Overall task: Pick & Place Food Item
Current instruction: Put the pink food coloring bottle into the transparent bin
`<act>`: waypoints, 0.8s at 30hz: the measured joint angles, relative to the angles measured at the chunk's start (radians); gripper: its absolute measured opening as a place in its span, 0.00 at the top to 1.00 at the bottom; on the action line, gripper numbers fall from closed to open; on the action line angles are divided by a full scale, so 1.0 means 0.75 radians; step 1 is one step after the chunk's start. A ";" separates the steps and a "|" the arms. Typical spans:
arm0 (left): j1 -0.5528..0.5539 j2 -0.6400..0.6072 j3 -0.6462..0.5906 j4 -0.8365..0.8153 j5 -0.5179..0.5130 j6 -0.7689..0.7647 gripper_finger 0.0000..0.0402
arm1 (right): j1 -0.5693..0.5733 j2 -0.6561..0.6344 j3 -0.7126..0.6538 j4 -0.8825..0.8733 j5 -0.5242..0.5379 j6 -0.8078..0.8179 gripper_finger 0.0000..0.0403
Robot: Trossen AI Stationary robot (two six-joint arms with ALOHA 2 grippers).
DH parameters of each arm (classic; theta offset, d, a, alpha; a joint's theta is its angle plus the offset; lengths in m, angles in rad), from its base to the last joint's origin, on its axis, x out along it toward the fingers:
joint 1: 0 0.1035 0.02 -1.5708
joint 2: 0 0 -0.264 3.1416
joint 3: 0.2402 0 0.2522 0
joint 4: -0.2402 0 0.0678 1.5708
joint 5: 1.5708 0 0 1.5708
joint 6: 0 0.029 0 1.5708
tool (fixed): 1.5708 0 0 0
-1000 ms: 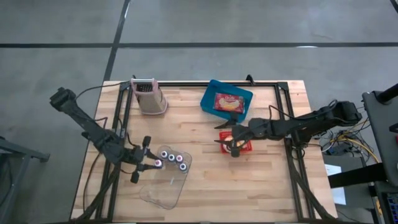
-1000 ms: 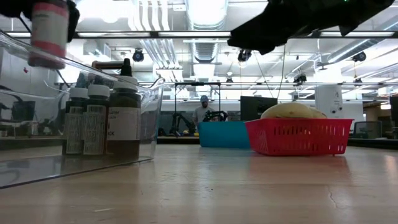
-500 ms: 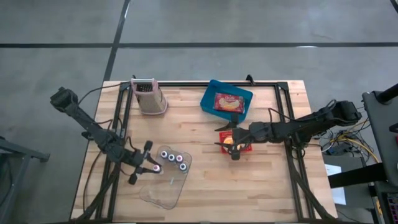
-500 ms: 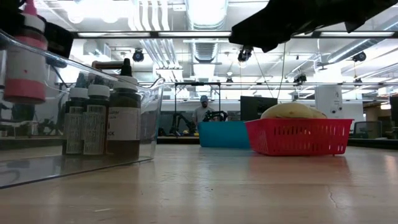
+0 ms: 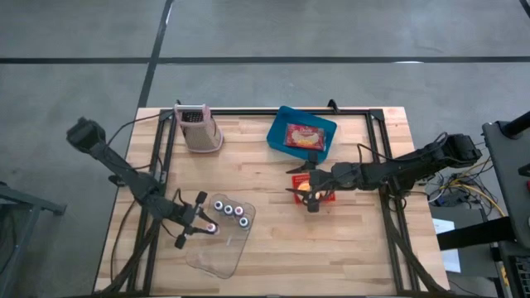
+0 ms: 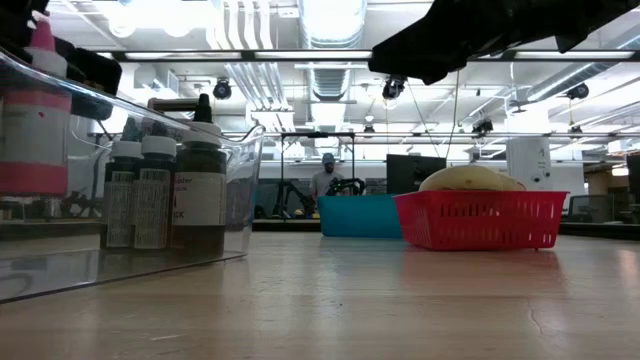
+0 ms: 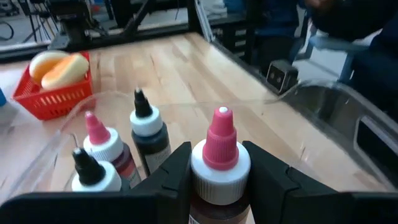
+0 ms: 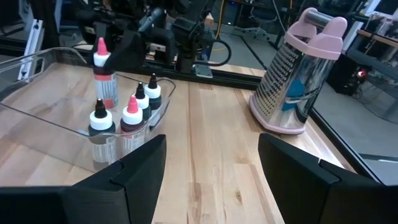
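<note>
A clear plastic bin [image 5: 222, 248] lies at the table's near left and holds other dropper bottles [image 7: 146, 121], all upright. My left gripper [image 5: 204, 225] reaches into it from the left, shut on a pink-capped bottle [image 7: 219, 155], which also shows at the left of the low view [image 6: 35, 130]. My right gripper [image 5: 307, 188] hangs open over a red basket [image 6: 480, 222] of yellow food items [image 6: 470, 178] at mid-table; nothing is between its fingers [image 8: 137, 168]. My left gripper pinches the pink-capped bottle between its two fingers [image 7: 168, 177], just under its white collar [image 7: 219, 186]. The fingers come nearly level from the table's left. The bottle stands upright with its lower part inside the clear bin; whether it rests on the floor is hidden.
A blue bin [image 5: 302, 135] with a red snack packet stands at the far middle. A pink-handled box grater [image 5: 201, 128] stands at the far left. Bare wood lies between the clear bin and the red basket. A dark frame runs along the table's edges.
My left gripper has gone down with the pink-capped bottle, which stays upright. The bottle has sunk from above the clear bin's rim to partly below it.
</note>
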 joint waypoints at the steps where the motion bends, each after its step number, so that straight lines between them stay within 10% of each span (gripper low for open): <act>1: 0.002 0.023 0.004 0.001 0.000 0.000 0.73 | 0.000 0.000 0.000 0.000 0.000 0.000 0.38; 24: 0.039 0.334 0.112 0.014 0.035 -0.062 0.73 | 0.007 0.000 -0.002 -0.010 -0.003 0.015 0.38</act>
